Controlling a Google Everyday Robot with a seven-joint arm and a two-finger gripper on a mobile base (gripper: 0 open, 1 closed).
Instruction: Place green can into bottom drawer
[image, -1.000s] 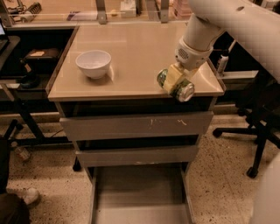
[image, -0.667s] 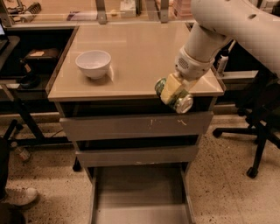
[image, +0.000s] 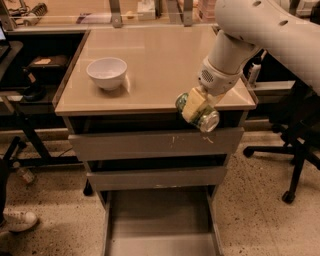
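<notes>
Since a second ago the end effector (image: 196, 107) has slid off the table's (image: 160, 60) front edge and dropped a little. It now hangs in front of the top drawer front (image: 150, 145), near its right end. Its pale fingers pinch the can (image: 209, 121) across the middle. The can sits tilted in the grip, with its silver end at 4 o'clock of the fingers and its green side at 10 o'clock.

The drawer (image: 160, 220) stands pulled out, well below at 6 to 7 o'clock, its grey floor bare. The step in hand looks like the descent. To do it well, the arm (image: 235, 50) should stay clear of the top and middle (image: 157, 177) fronts and drift toward 7 o'clock so the can comes over the middle of the floor. It should go low before letting go, since a can set down on its side is likely to roll against a wall. A white bowl (image: 107, 73) rests on the table at 10 o'clock, well apart.
</notes>
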